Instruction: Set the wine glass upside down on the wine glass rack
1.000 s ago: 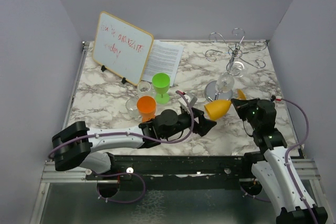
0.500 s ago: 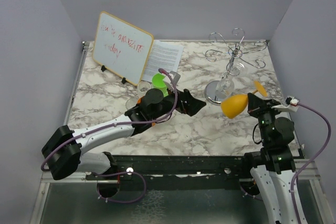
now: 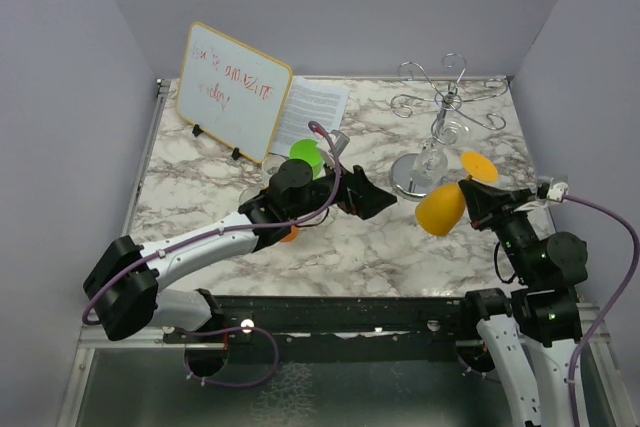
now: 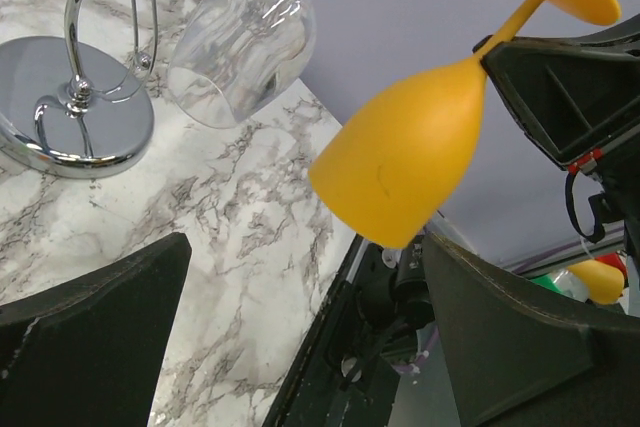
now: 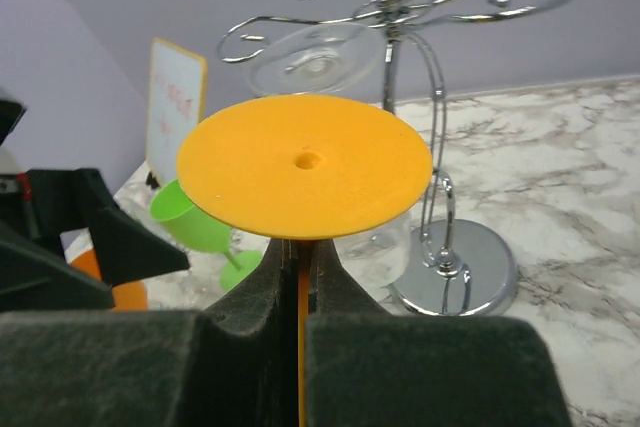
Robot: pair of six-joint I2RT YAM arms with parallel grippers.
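An orange-yellow wine glass [image 3: 440, 209] hangs in the air in front of the rack, tilted bowl down and to the left, with its round foot [image 5: 305, 167] uppermost. My right gripper [image 3: 468, 197] is shut on its thin stem just under the foot, and the right wrist view shows that grip [image 5: 302, 257]. The chrome wine glass rack [image 3: 440, 122] stands behind it on a round disc base [image 4: 70, 97], and a clear glass [image 4: 240, 47] hangs upside down from one arm. My left gripper [image 3: 370, 195] stands wide open to the left of the bowl [image 4: 405, 162], with nothing between its jaws [image 4: 308, 247].
A green glass [image 3: 306, 157] stands behind my left forearm, and an orange cup [image 3: 290, 235] is mostly hidden under it. A whiteboard [image 3: 232, 87] and a printed sheet [image 3: 312, 112] sit at the back left. The table's right edge runs close to my right arm.
My left gripper has opened, let go of the glass's bowl and drawn back to the left. My right gripper has raised the glass by its stem and turned it bowl down.
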